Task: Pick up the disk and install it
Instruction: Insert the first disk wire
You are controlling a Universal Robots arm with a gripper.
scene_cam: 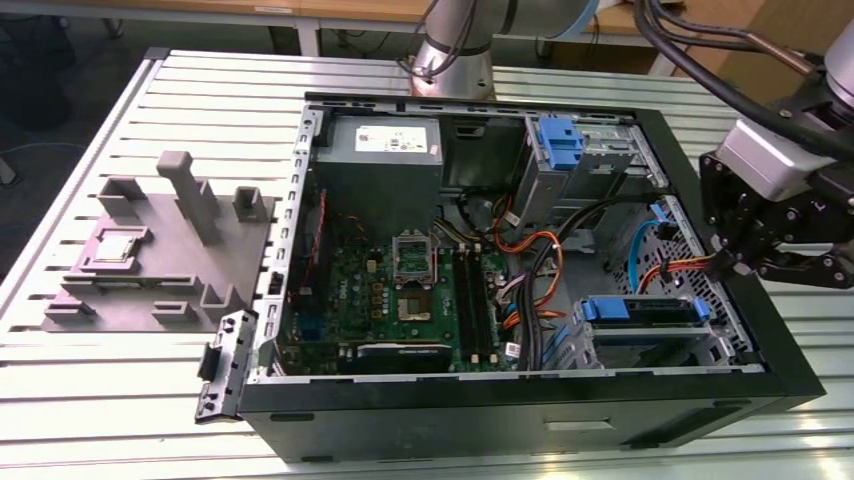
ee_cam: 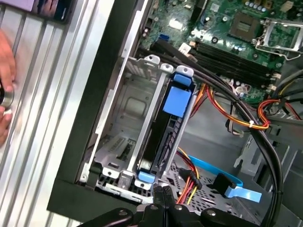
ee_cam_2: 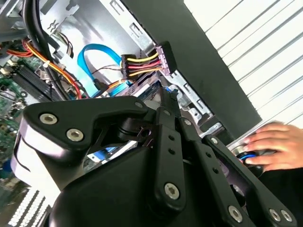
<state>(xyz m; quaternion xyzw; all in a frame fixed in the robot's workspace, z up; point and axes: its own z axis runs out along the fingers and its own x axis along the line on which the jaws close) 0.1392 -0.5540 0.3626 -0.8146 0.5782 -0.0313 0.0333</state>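
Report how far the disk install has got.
Done: the disk already stands in a slot of the drive cage inside the case, its blue frame showing. In hand: nothing; the gripper is shut and empty, close by the disk's end. Left: whether the disk is pushed fully home cannot be told from these views.

Drive cage [ee_cam: 124,101]: one bay is taken up by the disk [ee_cam: 166,137]; the bay beside it, toward the case wall [ee_cam: 102,90], is left open. Black cable bundle [ee_cam: 222,94] and orange-yellow wires [ee_cam: 236,120] are strung just beside the cage. A person's hand [ee_cam: 4,85] is rested on the table [ee_cam: 42,104] outside.
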